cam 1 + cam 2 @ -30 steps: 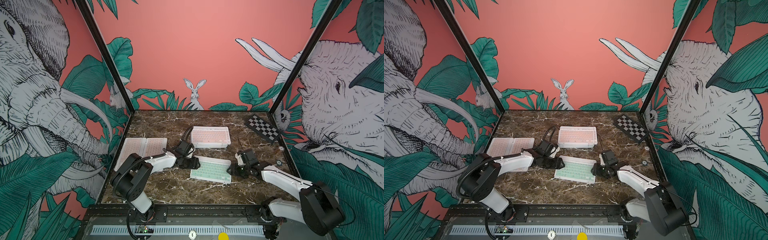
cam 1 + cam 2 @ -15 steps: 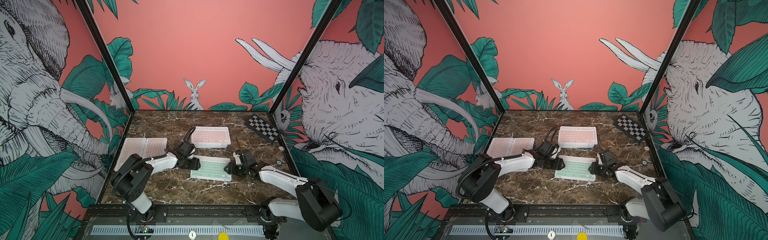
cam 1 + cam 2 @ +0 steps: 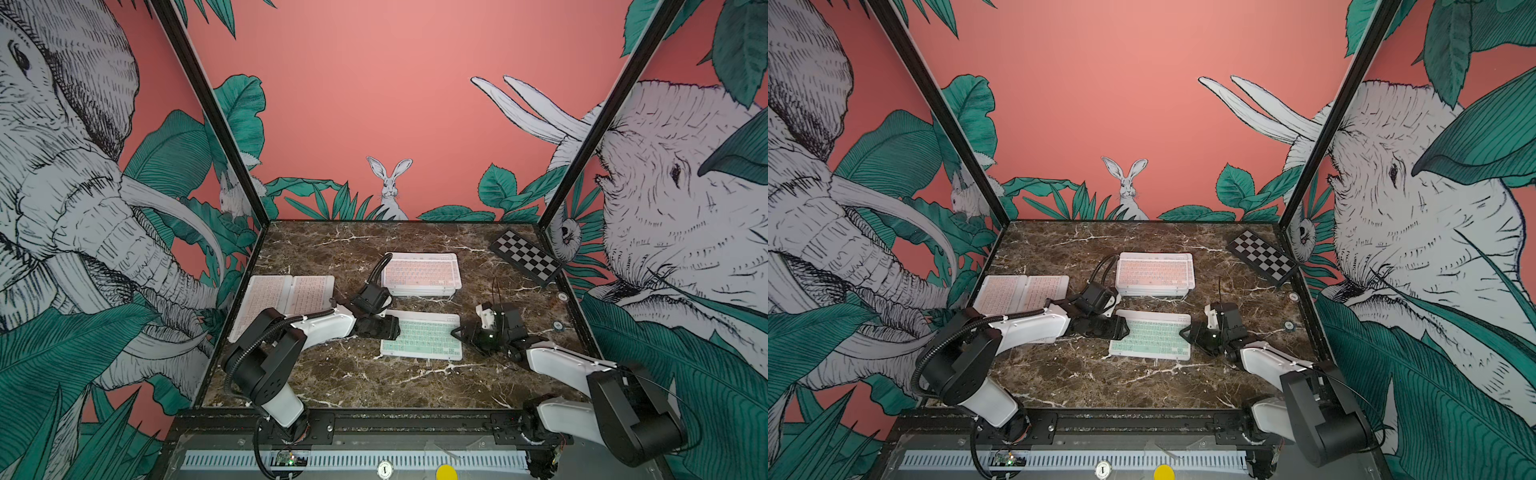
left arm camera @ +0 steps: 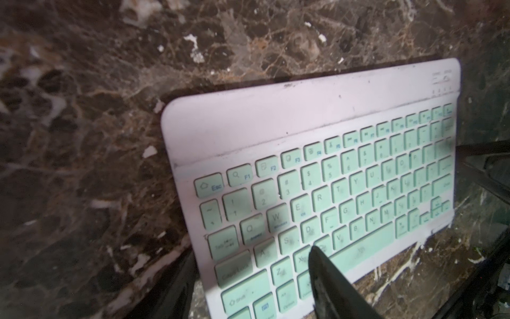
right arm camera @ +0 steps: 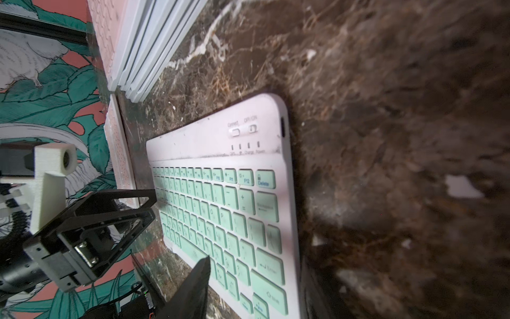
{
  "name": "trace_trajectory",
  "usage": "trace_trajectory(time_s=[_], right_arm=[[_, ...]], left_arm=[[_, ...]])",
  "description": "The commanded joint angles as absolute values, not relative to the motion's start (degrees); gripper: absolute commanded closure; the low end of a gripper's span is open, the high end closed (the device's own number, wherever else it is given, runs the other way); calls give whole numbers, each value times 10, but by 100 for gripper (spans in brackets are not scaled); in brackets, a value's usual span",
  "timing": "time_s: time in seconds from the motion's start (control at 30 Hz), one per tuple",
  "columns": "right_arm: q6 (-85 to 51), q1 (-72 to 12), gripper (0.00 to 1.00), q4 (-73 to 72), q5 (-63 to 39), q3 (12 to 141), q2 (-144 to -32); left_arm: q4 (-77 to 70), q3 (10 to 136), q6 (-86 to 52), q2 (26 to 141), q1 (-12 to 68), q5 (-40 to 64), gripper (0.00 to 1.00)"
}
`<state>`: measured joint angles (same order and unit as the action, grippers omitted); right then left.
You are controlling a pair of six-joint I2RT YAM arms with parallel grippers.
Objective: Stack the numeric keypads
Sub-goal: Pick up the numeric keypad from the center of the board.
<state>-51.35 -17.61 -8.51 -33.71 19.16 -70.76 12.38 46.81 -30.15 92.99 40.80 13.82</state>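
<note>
A mint-keyed numeric keypad lies mid-table between both arms. My left gripper is open astride its left short edge. One finger is over the keys and the other is beside or under the rim. My right gripper is open astride the right short edge, with one finger above the keys. Behind the mint keypad sits a stack of keypads with a pink-keyed one on top. Two pink keypads lie side by side at the left, partly hidden by my left arm.
A black-and-white checkered board lies in the far right corner. Two small round discs sit by the right wall. Printed walls close the table on three sides, and a black rail runs along the front.
The mint keypad has turned squarer to the table. My right gripper has turned at its right edge. The left gripper has stayed where it was.
</note>
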Motion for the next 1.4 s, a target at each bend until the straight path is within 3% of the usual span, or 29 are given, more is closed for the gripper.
trace_trajectory(time_s=[0.0, 0.77, 0.83, 1.03, 1.37], right_arm=[[-529, -186, 49, -165, -476, 203, -676], [-466, -178, 58, -54, -460, 208, -635], [-464, -178, 65, -52, -458, 205, -638], [-468, -171, 100, -44, -463, 208, -637], [-460, -151, 100, 14, -517, 299, -592]], left_arm=[[156, 438, -298, 982, 434, 197, 33], [161, 438, -297, 971, 434, 177, 34], [158, 438, -305, 969, 434, 170, 34], [147, 438, -338, 933, 434, 136, 34], [285, 520, -334, 754, 418, -18, 33]])
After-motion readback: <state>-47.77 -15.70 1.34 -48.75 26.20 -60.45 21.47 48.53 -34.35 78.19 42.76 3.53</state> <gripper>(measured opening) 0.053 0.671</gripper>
